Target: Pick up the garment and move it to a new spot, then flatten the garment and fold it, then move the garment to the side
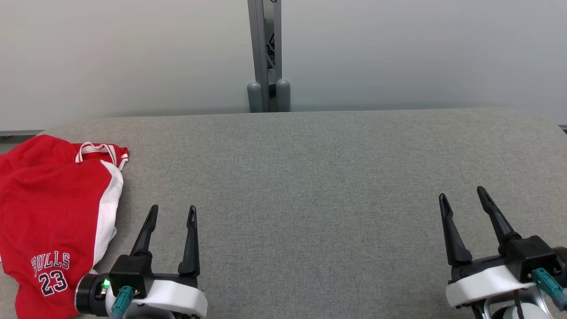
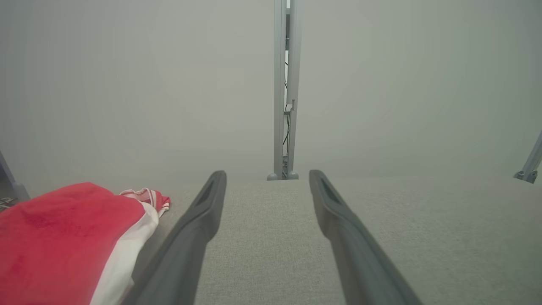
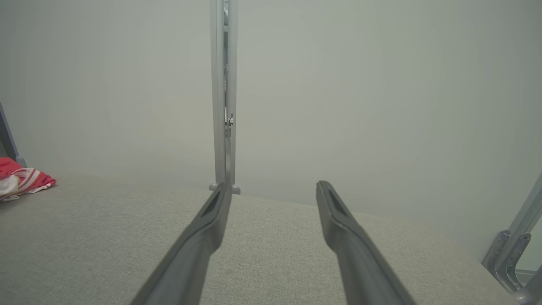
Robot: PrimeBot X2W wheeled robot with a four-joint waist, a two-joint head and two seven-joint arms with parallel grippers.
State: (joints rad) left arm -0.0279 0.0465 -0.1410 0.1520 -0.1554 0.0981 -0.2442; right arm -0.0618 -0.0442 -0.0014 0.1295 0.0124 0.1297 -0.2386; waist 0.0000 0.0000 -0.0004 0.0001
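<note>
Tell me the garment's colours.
Red garment with a white side panel and trim; clearest in the head view.

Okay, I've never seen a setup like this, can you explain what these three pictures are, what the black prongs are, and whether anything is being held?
This is a wheeled robot with two arms, and each pair of black prongs is an end effector for grasping. The wide picture comes from a camera on its head, looking down at a grey padded table. There the left end effector sits lower left and the right end effector lower right. The other two pictures come from cameras on each wrist, looking along that arm's own prongs.

A crumpled red and white jersey, printed with "BULLS 23", lies at the table's left end, beside the left arm. Both end effectors are open and hold nothing. A grey metal post stands behind the table.
</note>
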